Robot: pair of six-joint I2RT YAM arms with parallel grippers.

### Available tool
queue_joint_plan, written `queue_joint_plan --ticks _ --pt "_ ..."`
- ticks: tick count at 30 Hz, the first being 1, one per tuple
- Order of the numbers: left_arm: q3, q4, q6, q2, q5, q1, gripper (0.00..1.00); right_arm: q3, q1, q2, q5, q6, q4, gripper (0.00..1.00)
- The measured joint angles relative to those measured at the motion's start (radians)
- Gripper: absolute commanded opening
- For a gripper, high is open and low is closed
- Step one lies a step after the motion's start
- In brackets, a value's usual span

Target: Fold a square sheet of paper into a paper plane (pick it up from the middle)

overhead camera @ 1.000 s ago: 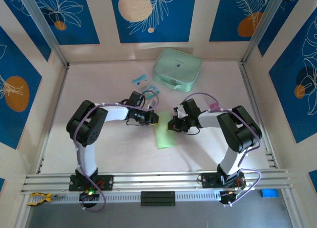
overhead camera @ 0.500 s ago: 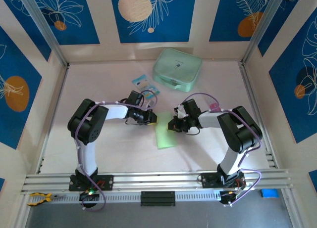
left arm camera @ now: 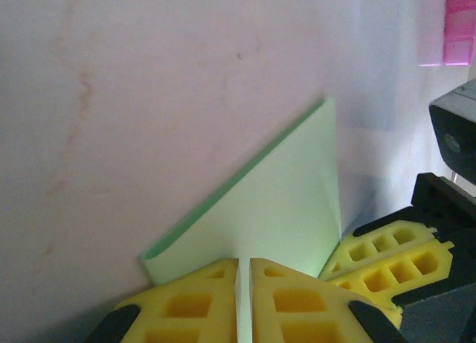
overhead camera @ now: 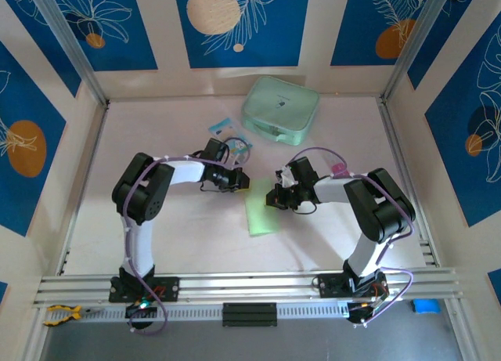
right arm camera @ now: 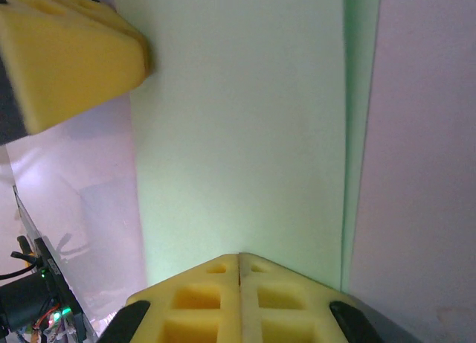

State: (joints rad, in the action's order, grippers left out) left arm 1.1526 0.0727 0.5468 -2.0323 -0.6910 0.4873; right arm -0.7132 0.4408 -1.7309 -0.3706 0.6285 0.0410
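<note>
We take the mint-green zip case (overhead camera: 279, 109) as our marker. It lies flat and closed at the far side of the table (overhead camera: 180, 243). Just left of the case are two small blue-and-white printed packets (overhead camera: 222, 128), and the one nearer the arms is crowded by the left arm's looped cable (overhead camera: 235, 151).

The square sheet of paper (overhead camera: 261, 214) lies on the arms' side of the case, well apart from it and slightly to its left. Both wrists lean in over the paper's end nearest the case and cover it from above.

From overhead the sheet reads as a narrow pale-green strip, plain and unmarked, running away from the case. In the left wrist view it rises to a pointed, triangular outline with a darker folded edge along its left side. In the right wrist view it is a smooth pale plane with a second, greener layer showing along one long edge.

The left gripper (overhead camera: 241, 178) is slightly open, and the paper shows through the gap, so we read it as not pinching the sheet. The right gripper (overhead camera: 271, 196) has its yellow fingers (left arm camera: 387, 254) pressed together on the paper, just beside the left one. We cannot tell whether it pinches a layer or merely rests there.
</note>
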Motion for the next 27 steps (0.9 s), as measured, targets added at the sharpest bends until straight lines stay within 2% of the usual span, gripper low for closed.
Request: queue_joint_plan --ticks 11,18,27 --pt "0.003 0.002 0.007 0.000 0.024 -0.006 0.14 0.002 0.000 0.000 0.000 0.000 0.001 0.00" --pt "0.041 0.046 0.026 0.000 0.122 -0.014 0.14 0.004 0.000 0.003 0.000 0.000 0.003 0.00" --pt "0.073 0.098 0.047 0.000 0.189 -0.019 0.14 0.009 -0.002 0.006 0.000 0.000 0.008 0.00"
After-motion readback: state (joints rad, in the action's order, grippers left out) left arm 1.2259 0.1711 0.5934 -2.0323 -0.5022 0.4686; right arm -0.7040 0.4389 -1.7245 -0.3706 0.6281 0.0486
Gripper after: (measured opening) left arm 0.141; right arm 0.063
